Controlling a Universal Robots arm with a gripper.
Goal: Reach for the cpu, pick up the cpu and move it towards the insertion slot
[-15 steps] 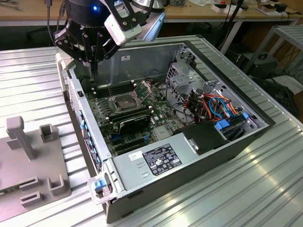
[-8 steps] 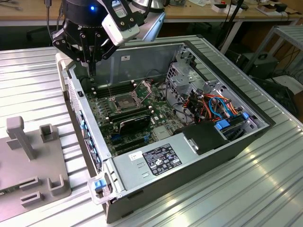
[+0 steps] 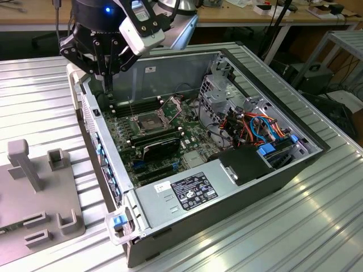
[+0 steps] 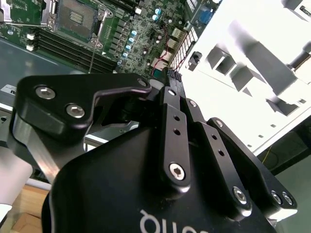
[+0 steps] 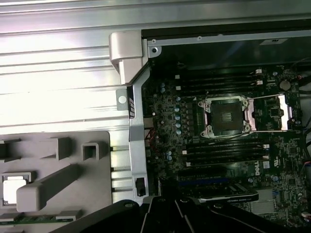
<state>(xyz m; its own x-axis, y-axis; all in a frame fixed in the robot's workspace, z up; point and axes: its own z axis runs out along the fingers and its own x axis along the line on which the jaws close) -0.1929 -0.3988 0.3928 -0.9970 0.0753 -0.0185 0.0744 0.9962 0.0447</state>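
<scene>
Your case (image 3: 170, 71) lies open on a ribbed aluminium tabletop (image 3: 283, 226), with a grey tray (image 3: 22, 192) beside it on the exterior view's left. Behind the table you see wooden benches (image 3: 238, 20) strewn with cables, and a metal rack (image 3: 346, 42) on the exterior view's right.

Your gripper (image 3: 108, 85) hangs above the case's wall on the exterior view's left. It is drawn together and has nothing in it.

In the first wrist view, the cpu (image 5: 12, 188) sits in a recess of the tray (image 5: 97, 184), just beside a long grey post (image 5: 48, 187) and well apart from the gripper (image 5: 175, 213).

The slot (image 3: 148, 122) is uncovered on the board, between rows of memory slots (image 5: 226, 150), with its retention frame (image 5: 282, 112) swung open. Nothing lies in the slot's dark centre.
</scene>
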